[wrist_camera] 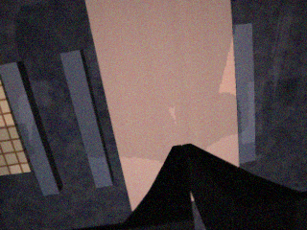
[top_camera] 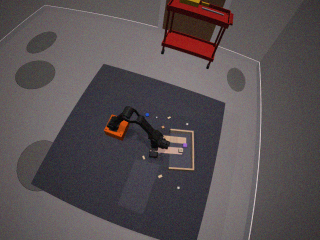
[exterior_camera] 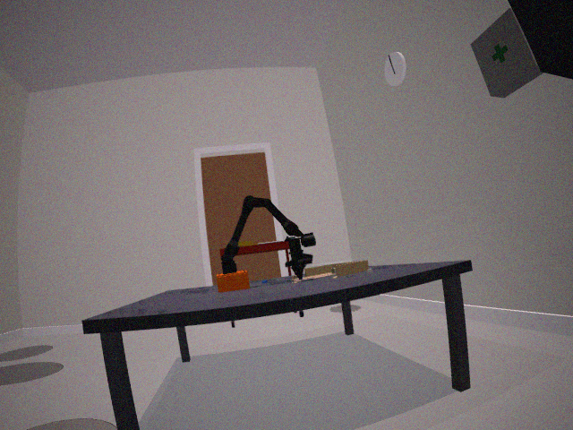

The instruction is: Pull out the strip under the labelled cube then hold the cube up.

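Note:
A small tan labelled cube (top_camera: 180, 149) rests on the right end of a pale pink strip (top_camera: 171, 150) (wrist_camera: 163, 81) inside a wooden frame (top_camera: 192, 149). The pink strip's left end sticks out of the frame's open side. A tan checked strip (top_camera: 176, 139) (wrist_camera: 9, 144) lies beside it with a purple cube (top_camera: 185, 145) at its right end. My gripper (top_camera: 159, 149) (exterior_camera: 298, 276) (wrist_camera: 181, 153) is shut, pointing down, with its tips on or just above the left end of the pink strip. Nothing shows between the fingers.
Several small tan blocks, such as one (top_camera: 160, 176) near the frame, lie scattered on the dark table (top_camera: 77, 155). A blue ball (top_camera: 147, 114) lies near the arm. The orange arm base (top_camera: 116, 127) (exterior_camera: 232, 280) stands to the left. A red cart (top_camera: 196, 28) stands off the table.

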You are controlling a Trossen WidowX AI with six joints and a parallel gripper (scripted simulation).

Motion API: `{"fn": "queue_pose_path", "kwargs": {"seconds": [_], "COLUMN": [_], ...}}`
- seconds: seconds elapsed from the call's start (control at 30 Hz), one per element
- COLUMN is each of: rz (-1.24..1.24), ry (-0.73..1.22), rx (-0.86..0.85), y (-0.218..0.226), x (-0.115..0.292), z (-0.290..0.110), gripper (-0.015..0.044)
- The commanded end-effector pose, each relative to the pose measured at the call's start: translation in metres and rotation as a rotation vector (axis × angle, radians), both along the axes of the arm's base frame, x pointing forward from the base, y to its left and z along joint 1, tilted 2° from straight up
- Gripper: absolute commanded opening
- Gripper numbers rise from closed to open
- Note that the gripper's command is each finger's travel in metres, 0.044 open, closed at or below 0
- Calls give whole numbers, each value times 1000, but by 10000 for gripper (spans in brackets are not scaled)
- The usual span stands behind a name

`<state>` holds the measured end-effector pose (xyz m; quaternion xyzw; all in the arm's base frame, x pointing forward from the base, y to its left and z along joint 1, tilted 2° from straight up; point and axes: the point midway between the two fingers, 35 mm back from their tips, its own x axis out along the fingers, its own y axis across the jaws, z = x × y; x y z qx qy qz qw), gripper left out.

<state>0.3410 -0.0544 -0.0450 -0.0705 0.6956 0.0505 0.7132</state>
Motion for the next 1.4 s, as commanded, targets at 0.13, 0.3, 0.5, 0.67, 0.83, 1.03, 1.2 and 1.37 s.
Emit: {"fn": "queue_pose_path", "kwargs": {"seconds": [0.13, 0.3, 0.5, 0.67, 0.83, 1.03, 1.2, 1.37], "rz": [-3, -3, -3, -3, -3, -3, -3, -3], "ry": [30, 30, 31, 32, 32, 33, 33, 34], "rx": [1, 1, 1, 1, 1, 1, 0, 0], "y": [-4, -5, -7, -8, -9, -11, -12, -14], "x": [-20, -27, -35, -43, -50, -59, -66, -73], "z": [-7, -7, -8, -8, -8, -8, -8, -8], "gripper": [0, 0, 0, 0, 0, 0, 0, 0]}}
